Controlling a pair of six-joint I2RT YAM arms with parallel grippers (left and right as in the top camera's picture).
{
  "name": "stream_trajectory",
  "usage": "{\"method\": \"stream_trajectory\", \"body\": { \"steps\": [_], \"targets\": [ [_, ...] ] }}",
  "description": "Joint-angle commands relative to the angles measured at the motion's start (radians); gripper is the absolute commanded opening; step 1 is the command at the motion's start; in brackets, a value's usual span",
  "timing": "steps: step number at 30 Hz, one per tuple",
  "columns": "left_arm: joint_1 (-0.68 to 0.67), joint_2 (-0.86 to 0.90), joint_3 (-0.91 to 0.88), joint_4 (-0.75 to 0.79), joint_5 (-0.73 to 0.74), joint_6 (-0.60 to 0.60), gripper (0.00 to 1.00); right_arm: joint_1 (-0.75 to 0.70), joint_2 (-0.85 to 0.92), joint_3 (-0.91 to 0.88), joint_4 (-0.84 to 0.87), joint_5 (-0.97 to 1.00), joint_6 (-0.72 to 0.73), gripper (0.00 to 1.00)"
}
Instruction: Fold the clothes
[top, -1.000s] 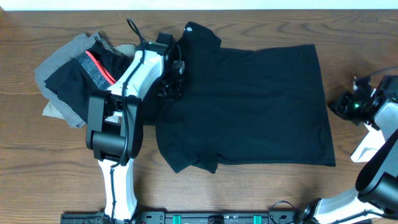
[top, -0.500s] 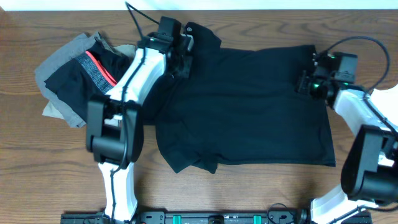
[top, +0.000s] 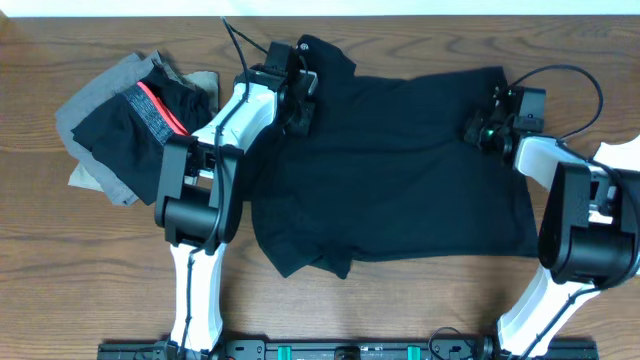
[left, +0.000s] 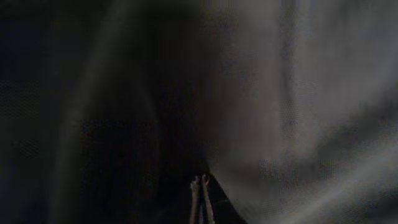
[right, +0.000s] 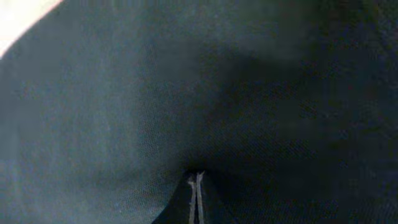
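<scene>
— Looking at the left fingers, were they spread?
— No, they were pressed together with their tips in dark cloth. It was too murky to tell whether a fold sat between them. The right fingers looked alike.
— And the black T-shirt?
— It lay flat on the surface, with both pairs at its far edge. A heap of other clothes lay to its left, the pieces overlapping.

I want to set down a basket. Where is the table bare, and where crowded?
Free: the table's front left corner, bordered by the clothes pile and the left arm; and the front strip along the black T-shirt, between that arm and the right arm. Crowded: the shirt's far edge, where the left gripper and right gripper meet it.
</scene>
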Motion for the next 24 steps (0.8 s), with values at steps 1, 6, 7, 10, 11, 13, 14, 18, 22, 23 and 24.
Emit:
{"method": "stream_trajectory", "body": {
  "steps": [1,6,7,10,11,13,14,18,22,23,24],
  "targets": [
    [0.011,0.101,0.0,0.08,-0.102,0.017,0.06,0.01,0.124,-0.021,0.013,0.091,0.11,0.01],
    [0.048,0.15,0.001,0.251,-0.093,-0.045,0.09,0.009,0.212,-0.02,0.142,0.095,0.151,0.01],
    [0.056,0.151,0.001,0.284,-0.089,-0.055,0.1,0.009,0.221,-0.02,0.171,0.096,0.151,0.01],
    [0.074,0.15,0.025,0.354,-0.087,-0.105,0.1,0.008,0.222,-0.02,0.254,0.094,0.15,0.01],
    [0.08,0.15,0.049,0.353,-0.077,-0.106,0.11,0.006,0.219,-0.018,0.283,0.083,0.146,0.01],
    [0.087,0.148,0.097,0.335,-0.053,-0.108,0.15,0.002,0.218,-0.003,0.322,0.037,0.13,0.01],
    [0.09,0.146,0.132,0.307,-0.044,-0.107,0.16,-0.002,0.217,0.008,0.328,0.005,0.121,0.06],
    [0.092,0.123,0.282,0.132,-0.04,-0.086,0.4,-0.034,0.19,0.053,0.323,-0.188,0.055,0.27],
    [0.09,0.061,0.404,-0.079,-0.042,-0.076,0.54,-0.082,0.089,0.056,0.299,-0.352,-0.003,0.43],
    [0.09,0.032,0.42,-0.127,-0.041,-0.073,0.65,-0.094,0.051,0.056,0.272,-0.375,-0.018,0.43],
    [0.09,0.004,0.43,-0.166,-0.042,-0.073,0.68,-0.105,0.014,0.056,0.243,-0.389,-0.035,0.43]
  ]
}}
